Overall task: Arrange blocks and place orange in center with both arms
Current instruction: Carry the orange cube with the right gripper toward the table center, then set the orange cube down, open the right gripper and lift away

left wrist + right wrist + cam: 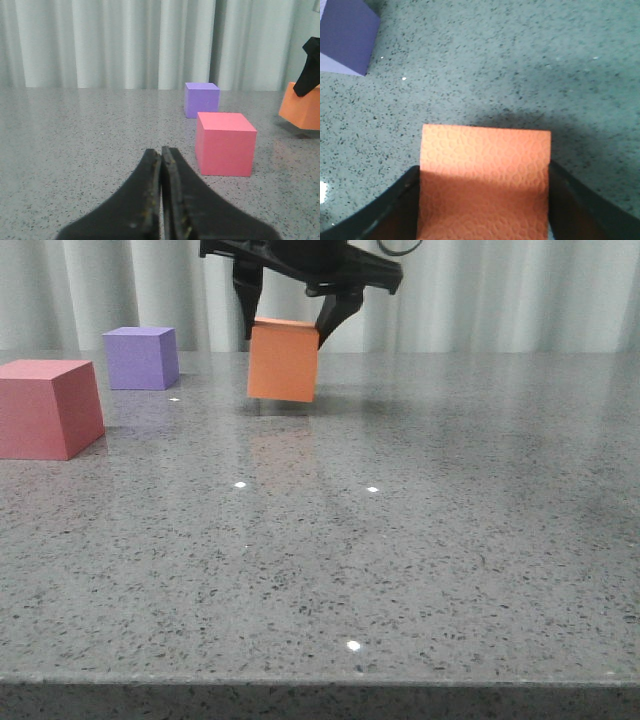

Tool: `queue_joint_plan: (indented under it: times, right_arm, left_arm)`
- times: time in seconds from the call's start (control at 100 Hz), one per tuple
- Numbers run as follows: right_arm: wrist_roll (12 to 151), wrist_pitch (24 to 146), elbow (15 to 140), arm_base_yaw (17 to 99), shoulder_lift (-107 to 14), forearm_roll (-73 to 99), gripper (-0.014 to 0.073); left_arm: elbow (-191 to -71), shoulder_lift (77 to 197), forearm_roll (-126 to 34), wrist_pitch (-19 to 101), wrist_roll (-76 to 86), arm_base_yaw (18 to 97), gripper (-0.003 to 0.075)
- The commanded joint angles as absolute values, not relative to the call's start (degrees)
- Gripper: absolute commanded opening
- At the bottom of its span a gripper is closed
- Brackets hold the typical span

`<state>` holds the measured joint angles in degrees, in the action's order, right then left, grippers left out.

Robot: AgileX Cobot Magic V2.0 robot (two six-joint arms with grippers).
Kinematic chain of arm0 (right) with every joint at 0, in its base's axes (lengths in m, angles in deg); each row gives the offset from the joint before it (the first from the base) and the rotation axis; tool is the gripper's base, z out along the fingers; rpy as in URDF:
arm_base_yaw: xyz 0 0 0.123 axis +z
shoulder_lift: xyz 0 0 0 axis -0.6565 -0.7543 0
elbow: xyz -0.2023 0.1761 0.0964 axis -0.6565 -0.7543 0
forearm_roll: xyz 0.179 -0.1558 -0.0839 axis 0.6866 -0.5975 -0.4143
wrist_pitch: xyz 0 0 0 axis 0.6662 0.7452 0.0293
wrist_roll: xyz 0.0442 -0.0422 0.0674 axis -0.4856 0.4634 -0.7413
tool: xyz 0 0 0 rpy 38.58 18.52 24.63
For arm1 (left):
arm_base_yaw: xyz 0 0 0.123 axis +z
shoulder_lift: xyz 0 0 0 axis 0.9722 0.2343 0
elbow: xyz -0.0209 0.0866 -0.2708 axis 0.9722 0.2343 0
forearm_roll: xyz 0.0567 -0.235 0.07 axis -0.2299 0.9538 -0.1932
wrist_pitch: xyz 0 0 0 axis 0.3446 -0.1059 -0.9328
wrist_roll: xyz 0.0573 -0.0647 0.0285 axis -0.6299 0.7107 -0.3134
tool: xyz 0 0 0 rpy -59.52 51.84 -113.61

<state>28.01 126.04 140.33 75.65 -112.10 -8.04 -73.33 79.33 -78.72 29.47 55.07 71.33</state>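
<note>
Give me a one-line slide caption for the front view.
Right gripper holds the orange cube tilted just above the table; red cube and purple cube rest at left.
</note>
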Motion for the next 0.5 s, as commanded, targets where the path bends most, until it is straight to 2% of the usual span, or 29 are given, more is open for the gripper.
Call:
queue_joint_plan:
  times: [0.0,0.34,0.41,0.49]
  right_arm:
    - [27.35,123.74,143.34,76.14,-109.19,-9.25,0.0395]
    - [26.88,123.41,143.42,76.63,-111.19,-9.20,0.0405]
    - [26.88,122.90,143.42,76.63,-111.19,-9.20,0.0452]
    - [26.88,122.62,143.42,76.63,-111.06,-9.25,0.0563]
  left_arm:
    - [-70.85,77.54,-78.67,24.64,55.57,71.51,-0.0019]
    - [-70.85,77.54,-78.67,24.64,55.57,71.51,-0.0019]
    - [-70.85,77.54,-78.67,24.64,55.57,71.51,-0.0019]
    - [-70.85,77.54,-78.67,24.64,55.57,71.51,-0.0019]
